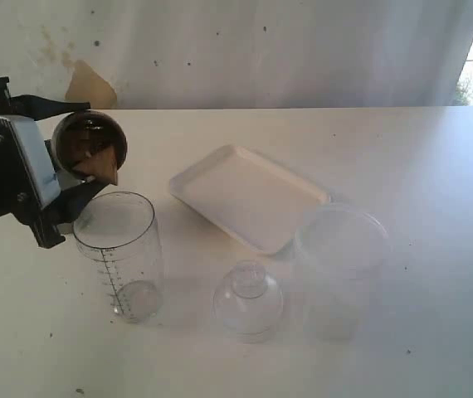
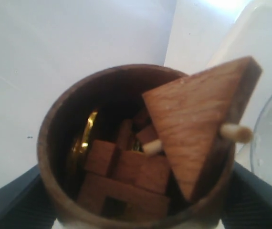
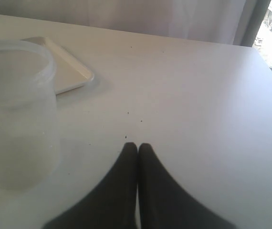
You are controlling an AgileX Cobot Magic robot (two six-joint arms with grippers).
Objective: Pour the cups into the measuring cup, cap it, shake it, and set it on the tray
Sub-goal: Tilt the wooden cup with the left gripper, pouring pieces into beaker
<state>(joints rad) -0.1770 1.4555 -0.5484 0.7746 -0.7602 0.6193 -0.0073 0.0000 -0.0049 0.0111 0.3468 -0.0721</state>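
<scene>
Measuring cup (image 1: 119, 257): stands upright on the near-left of the table (image 1: 436, 166), long axis vertical, mouth open upward. It is a clear plastic cylinder with black graduations up the side. It looks empty, though a glare patch at the base keeps me from being sure.

Just right of it and slightly nearer is a domed clear lid (image 1: 248, 298), resting on the table and apart from the cup. Further right is a frosted tub (image 1: 340, 265), upright and uncapped.

Left gripper (image 1: 83, 149): clamped across the wooden cup (image 1: 95, 137), one finger on each side. It holds the cup in the air just behind and above the measuring cup's far-left rim. The wooden cup is tipped well over, its mouth facing near-right and down toward the cylinder's opening.

Contents in the wrist view: brown wooden blocks and a glint of something brass-coloured. A triangular block (image 2: 198, 129) with a pale peg through it juts past the lip.

Judgement: the pour is in hand. The key relation is wooden mouth over clear mouth. They are close, but the wooden lip sits slightly left of centre. The triangular block is broad compared with the narrow opening and could catch on the rim.

Right gripper (image 3: 137, 148): fingers pressed together, nothing between them, well above bare table beside the frosted tub. The left arm is clearly the nearer one.

Tray (image 1: 249, 195): white, lies flat at mid-table, beyond the lid, with nothing on it.
</scene>
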